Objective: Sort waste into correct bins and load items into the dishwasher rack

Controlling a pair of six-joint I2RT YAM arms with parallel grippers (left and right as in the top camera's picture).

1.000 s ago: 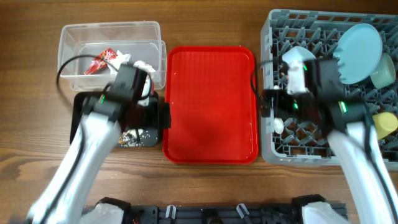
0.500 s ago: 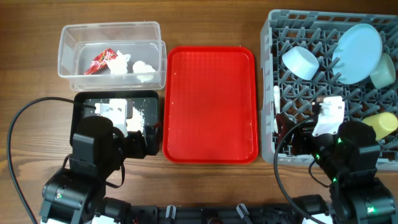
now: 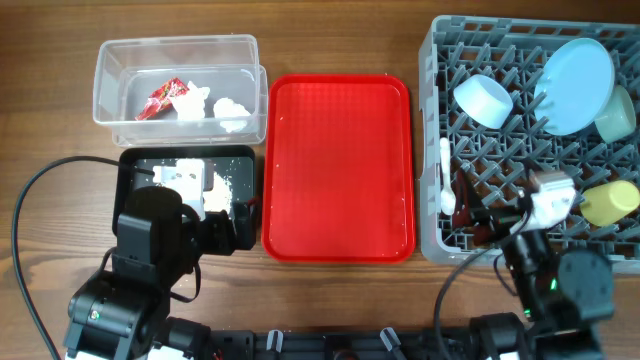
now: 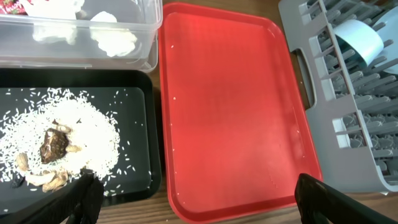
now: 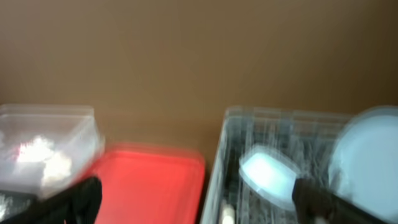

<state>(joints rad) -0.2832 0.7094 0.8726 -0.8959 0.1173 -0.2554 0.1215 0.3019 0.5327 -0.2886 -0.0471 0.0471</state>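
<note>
By the look of things the job is as good as done. The clear rectangular plastic tub at far left holds the red shiny wrapper and the crumpled white tissue. Just near of it, the shallow black rectangular tray carries the loose white rice with the brownish food scraps heaped in it.

On the right, the large square grey plastic rack holds the dishes. The pale blue round plate stands on edge at the far side, with the pale blue bowl tilted to its left. The mint-green bowl is at the right rim and the small yellow cup sits nearer. White plastic cutlery lies along the rack's left side; whether that is both fork and spoon I cannot tell.

The red rectangular serving tray in the middle is bare, and no waste or dish shows on the wooden table. I judge nothing is left to sort or load.

The left pincer is spread wide with nothing between its fingers, facing the black tray and the red tray. The right pincer is likewise spread and empty, though its view is blurred. Both arms sit folded at the near edge. From above, the left arm hides the near part of the black tray and the right arm hides the rack's near corner, so anything under them goes unseen.
</note>
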